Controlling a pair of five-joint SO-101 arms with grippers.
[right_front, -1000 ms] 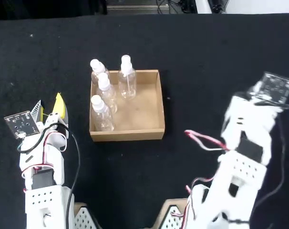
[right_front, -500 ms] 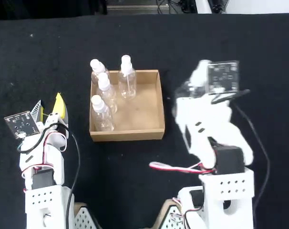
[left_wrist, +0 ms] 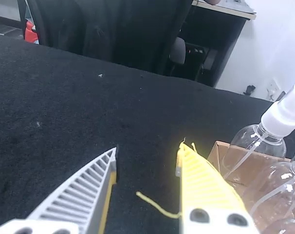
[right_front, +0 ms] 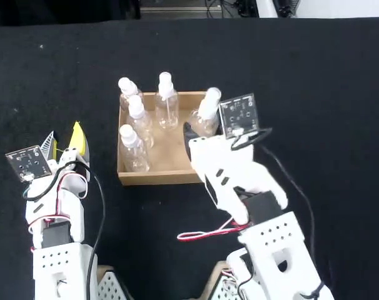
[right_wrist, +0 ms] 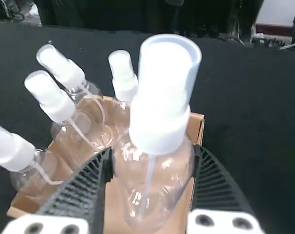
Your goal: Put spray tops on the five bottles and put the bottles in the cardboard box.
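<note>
A cardboard box (right_front: 205,169) sits mid-table with several clear spray-topped bottles (right_front: 136,115) standing in its left half. My right gripper (right_front: 202,125) is above the box's right side, shut on another clear bottle (right_front: 207,111) with a white spray top. In the right wrist view that bottle (right_wrist: 155,161) stands upright between the black jaws of my right gripper (right_wrist: 150,170), over the box (right_wrist: 198,124), with the other bottles (right_wrist: 64,78) behind it. My left gripper (right_front: 64,140) is left of the box and open, holding nothing; its grey and yellow fingers (left_wrist: 201,185) stand apart above the cloth.
Black cloth covers the table (right_front: 302,69). A red and white cable (right_front: 205,234) loops beside the right arm's base. In the left wrist view a bottle (left_wrist: 264,141) and the box corner (left_wrist: 220,151) lie just beyond the yellow finger.
The right arm swung from the table's right side leftward and now holds the bottle over the box's right part. The left arm has not moved.
</note>
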